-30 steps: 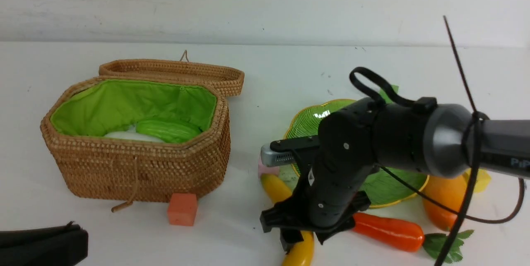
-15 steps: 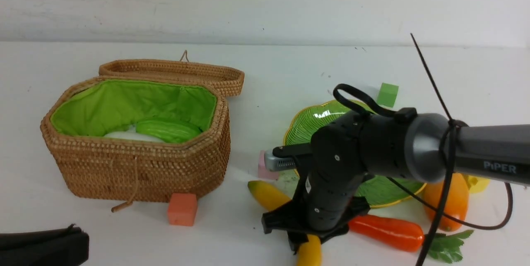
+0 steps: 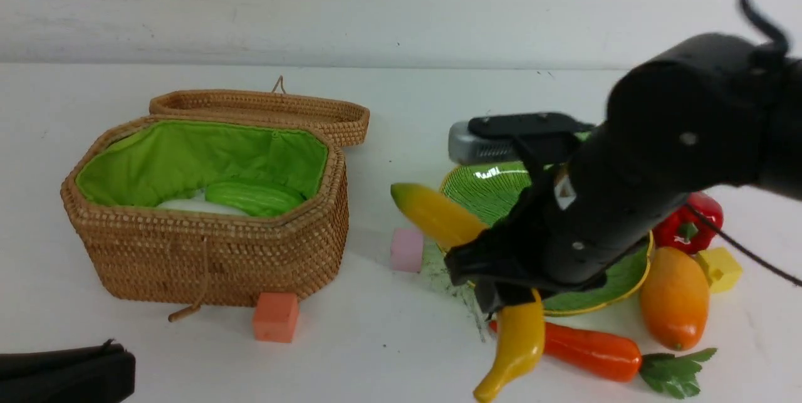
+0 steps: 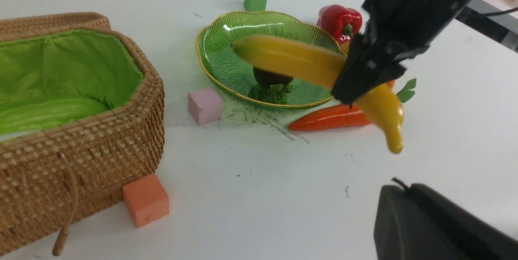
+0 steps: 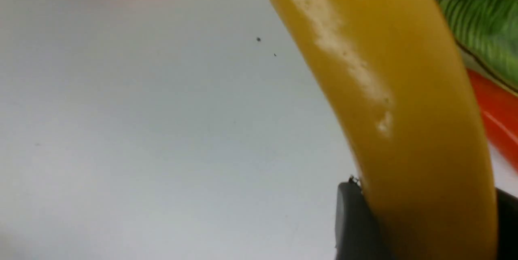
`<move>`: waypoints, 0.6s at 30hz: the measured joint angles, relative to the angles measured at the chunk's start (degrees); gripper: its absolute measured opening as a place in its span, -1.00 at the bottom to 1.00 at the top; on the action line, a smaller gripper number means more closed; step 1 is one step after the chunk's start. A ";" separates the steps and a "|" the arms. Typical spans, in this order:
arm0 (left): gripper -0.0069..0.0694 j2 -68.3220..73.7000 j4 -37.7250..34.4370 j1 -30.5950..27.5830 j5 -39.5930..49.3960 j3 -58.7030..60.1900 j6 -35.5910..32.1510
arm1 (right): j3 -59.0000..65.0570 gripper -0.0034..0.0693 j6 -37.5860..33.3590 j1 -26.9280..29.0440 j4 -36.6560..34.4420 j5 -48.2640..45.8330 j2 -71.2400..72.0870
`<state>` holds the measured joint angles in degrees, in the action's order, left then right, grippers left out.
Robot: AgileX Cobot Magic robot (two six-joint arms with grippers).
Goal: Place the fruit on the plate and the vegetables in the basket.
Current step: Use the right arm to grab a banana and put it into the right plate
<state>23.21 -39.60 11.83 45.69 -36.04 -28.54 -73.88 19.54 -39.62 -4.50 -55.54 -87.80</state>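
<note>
Front view: my right hand [image 3: 509, 293] is clamped across the middle of the banana [image 3: 438, 215]. The banana hangs clear of the surface, over the front-left rim of the plate [image 3: 495, 178].

Left wrist view: the banana crosses above the mangosteen [image 4: 272, 80], which lies in the plate.

Right wrist view: the banana looks glossy and stiff, likely light and slippery, so I judge this mid-length grip right.

My left hand [image 3: 62, 375] rests closed.

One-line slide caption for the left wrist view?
Right gripper holds the banana aloft by the plate, mangosteen inside; carrot and pepper lie beside it.
</note>
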 joint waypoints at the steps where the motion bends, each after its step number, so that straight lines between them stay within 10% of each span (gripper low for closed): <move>1: -0.85 0.00 0.00 0.00 -0.12 0.00 0.00 | 0.00 -0.01 -0.05 0.07 0.76 -0.45 2.53; 18: -0.84 0.00 -5.90 0.00 -5.79 0.01 -6.67 | -8.36 -0.01 -20.26 20.02 3.66 -1.99 2.32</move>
<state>23.21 -45.49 11.83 39.89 -36.03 -35.21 -82.24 -0.72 -19.60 -0.84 -57.53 -85.48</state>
